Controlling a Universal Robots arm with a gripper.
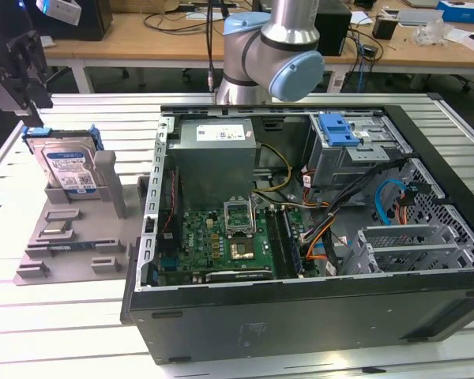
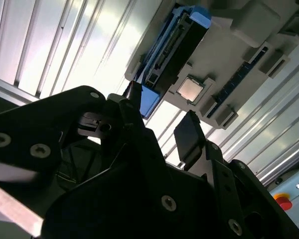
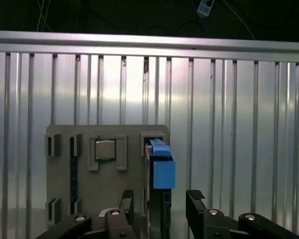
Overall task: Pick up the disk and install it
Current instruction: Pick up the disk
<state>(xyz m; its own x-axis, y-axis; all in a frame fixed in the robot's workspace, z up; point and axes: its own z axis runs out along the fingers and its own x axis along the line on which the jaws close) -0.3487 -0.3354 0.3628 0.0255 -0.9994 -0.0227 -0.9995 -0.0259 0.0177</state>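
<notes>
Spanning the scene, a worktop (image 1: 79, 347) of ribbed aluminium slats carries two things: a grey fixture (image 1: 71, 245) toward the exterior view's left and an open computer case (image 1: 300, 316) toward its right. Behind the worktop stand wooden desks (image 1: 158, 31) strewn with cables and small boxes. The arm (image 1: 272, 43) rises just behind the case, and its upper links are cut off by the frame.

The disk (image 1: 63, 166) stands upright in a slot of the fixture, its blue-and-white label facing the exterior view and its blue carrier framing the edges. The slot hides its lower edge. Both wrist views show it edge-on, so the label cannot be seen there.

The gripper (image 3: 162, 209) hangs above the disk, near the exterior view's left edge, which cuts part of it off. Its fingers (image 3: 194, 199) are spread wide and hold nothing. In the first wrist view the disk's blue edge lies on the line between them, though whether they reach down to it is hard to judge.

A square processor chip (image 3: 104, 149) lies in a recess of the fixture beside the disk. Inside the case are a grey power supply (image 1: 217, 150), a green motherboard (image 1: 221, 237) and a blue latch (image 1: 337, 130). The dark gripper body covers the lower part of the second wrist view, where a red button (image 2: 283, 201) sits at the corner.
</notes>
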